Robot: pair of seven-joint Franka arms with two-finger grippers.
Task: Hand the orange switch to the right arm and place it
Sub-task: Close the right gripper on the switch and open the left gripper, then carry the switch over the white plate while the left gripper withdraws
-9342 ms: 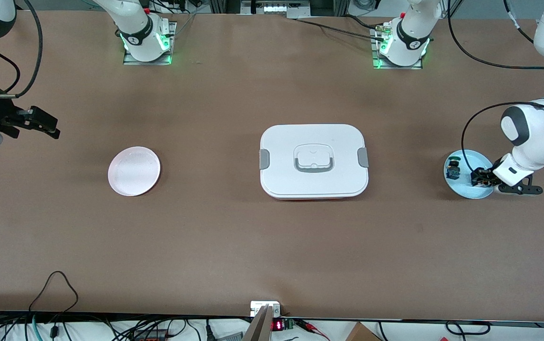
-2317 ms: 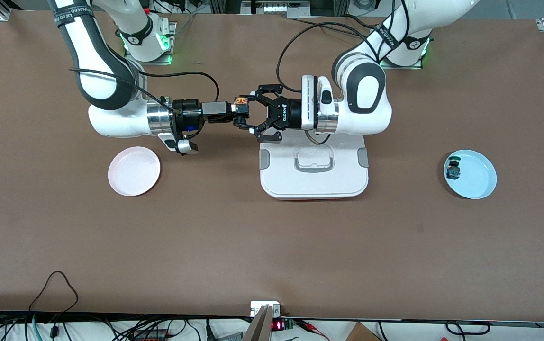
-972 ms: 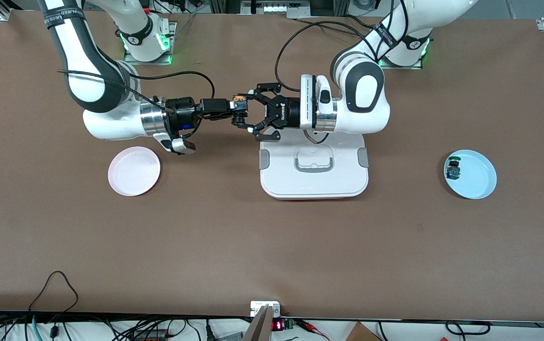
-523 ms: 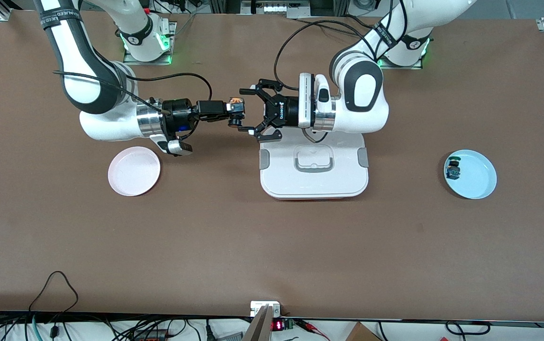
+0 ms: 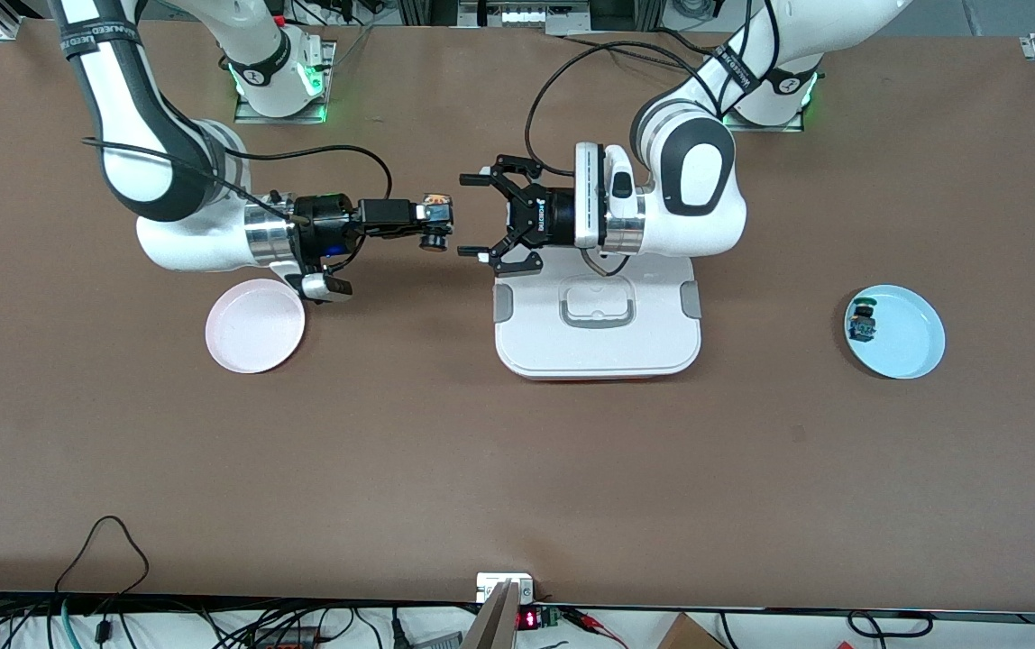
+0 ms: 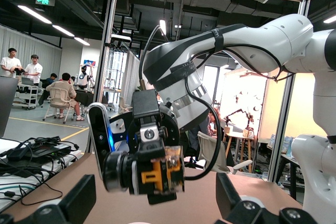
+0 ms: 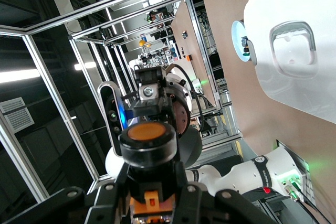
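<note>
In the front view you see the right end effector (image 5: 432,225) clamped on the orange switch (image 5: 434,240) above the bare counter (image 5: 517,469), facing the left end effector (image 5: 472,216), which is spread wide and empty beside the white box (image 5: 598,306). In the left wrist view the switch (image 6: 157,174) sits between the right fingers (image 6: 176,169); in the right wrist view its orange cap (image 7: 147,131) faces you.

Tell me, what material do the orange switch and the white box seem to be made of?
Orange switch, held in the right gripper: probably plastic, a smooth black body and an evenly coloured orange cap. White box: probably matte plastic, with moulded rounded corners, grey latches and soft reflections.
</note>
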